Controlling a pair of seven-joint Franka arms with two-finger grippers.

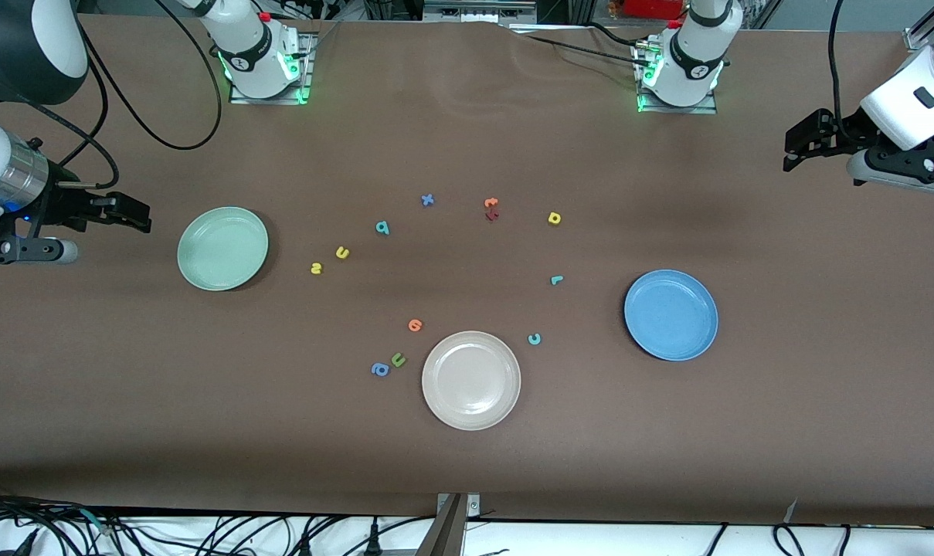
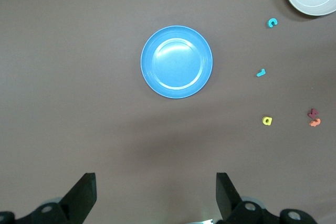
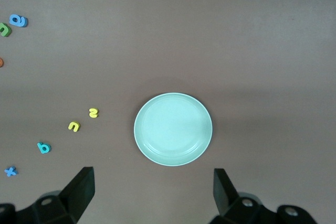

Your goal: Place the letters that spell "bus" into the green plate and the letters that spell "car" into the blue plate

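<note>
The empty green plate [image 1: 222,248] [image 3: 173,129] lies toward the right arm's end of the table. Beside it are the yellow "s" [image 1: 316,268] [image 3: 93,113], yellow "u" [image 1: 342,252] [image 3: 74,126] and teal "b" [image 1: 382,227] [image 3: 44,148]. Toward the left arm's end lies the empty blue plate [image 1: 670,314] [image 2: 176,62], with the teal "c" [image 1: 534,338] [image 2: 272,22], teal "r" [image 1: 557,279] [image 2: 261,73] and yellow "a" [image 1: 555,218] [image 2: 267,121] beside it. My right gripper [image 1: 138,215] [image 3: 153,190] and left gripper [image 1: 791,153] [image 2: 156,192] hover open, holding nothing, at their ends of the table.
A cream-white plate [image 1: 471,379] sits nearest the front camera. Beside it lie a green "u" [image 1: 398,360], a blue round letter [image 1: 380,370] and an orange letter [image 1: 415,325]. A blue "x" [image 1: 428,200] and an orange and dark red letter pair [image 1: 491,208] lie farther back.
</note>
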